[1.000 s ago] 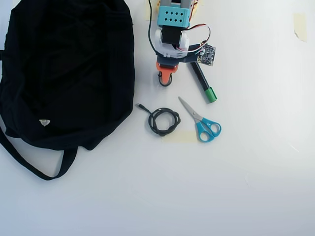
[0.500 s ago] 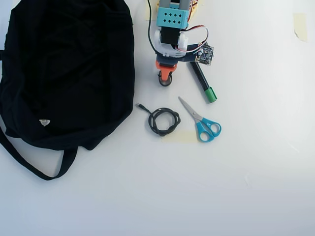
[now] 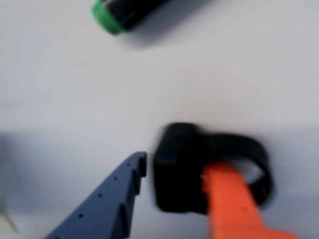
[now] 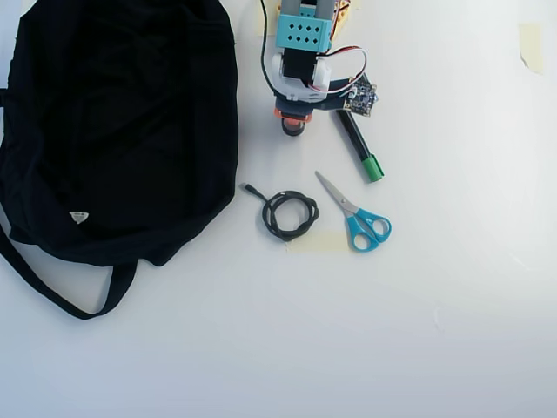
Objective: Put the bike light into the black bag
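Overhead view: the arm enters from twelve o'clock, its teal housing and white motor covering most of the gripper point(image 4: 292, 124); only an orange tip and a dark rounded bit show below the wrist. The black bag point(image 4: 117, 131) fills the nine o'clock side of the table point(image 4: 435, 331), its long strap point(image 4: 61, 296) trailing toward seven o'clock and a small white label point(image 4: 78, 217) on the fabric. Near the centre lie a coiled black cable point(image 4: 290, 215) and, just at its three o'clock, blue-handled scissors point(image 4: 357, 218). A black marker with a green cap point(image 4: 359, 148) lies at the gripper's four o'clock, slanting away from the arm.

Wrist view (blurred): this view shows what the arm's body hides from above. The bike light point(image 3: 182, 167), a black blocky body with a round loop strap point(image 3: 249, 159) at its three o'clock, sits between the two fingers. The orange finger point(image 3: 229, 204) lies against the body's right part and passes through the loop; the dark blue finger point(image 3: 112, 199) stands at its eight o'clock, a thin gap visible at the tip. The claw is thus nearly closed about the light, but whether it grips firmly cannot be told. The marker's green back end appears at eleven o'clock. The bag is outside this view; the light is well apart from it.
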You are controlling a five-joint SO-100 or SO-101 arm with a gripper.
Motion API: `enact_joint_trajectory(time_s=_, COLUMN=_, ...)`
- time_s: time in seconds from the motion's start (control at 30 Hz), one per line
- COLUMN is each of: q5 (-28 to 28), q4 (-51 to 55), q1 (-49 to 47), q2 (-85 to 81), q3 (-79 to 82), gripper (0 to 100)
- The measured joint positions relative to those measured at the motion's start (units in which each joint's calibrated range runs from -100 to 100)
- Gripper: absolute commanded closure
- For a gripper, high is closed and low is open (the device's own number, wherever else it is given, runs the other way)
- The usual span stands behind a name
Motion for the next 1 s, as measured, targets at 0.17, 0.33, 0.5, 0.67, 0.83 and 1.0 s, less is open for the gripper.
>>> enact_joint_trajectory(time_s=0.17, q5=0.00, q4=0.09, q1=-0.07, q2=0.00, q3=0.00, gripper=98)
enact_joint_trajectory(time_s=0.33, q5=0.00, q4=0.09, q1=-0.07, q2=0.00, q3=0.00, gripper=98)
enact_joint_trajectory(time_s=0.5, q5=-1.37, q4=0.09, q1=-0.15, q2=0.00, q3=-0.24, gripper=98)
enact_joint_trajectory(time_s=0.67, q5=-4.54, q4=2.40, q1=0.22, q2=0.00, q3=-2.36, gripper=98)
enact_joint_trajectory(time_s=0.83, q5=-7.96, q4=7.13, q1=-1.03, q2=0.00, q3=-5.11, gripper=98)
enact_joint_trajectory(time_s=1.0, q5=-10.35, q4=8.59, q1=-2.28, q2=-4.07, q3=-6.05, gripper=98)
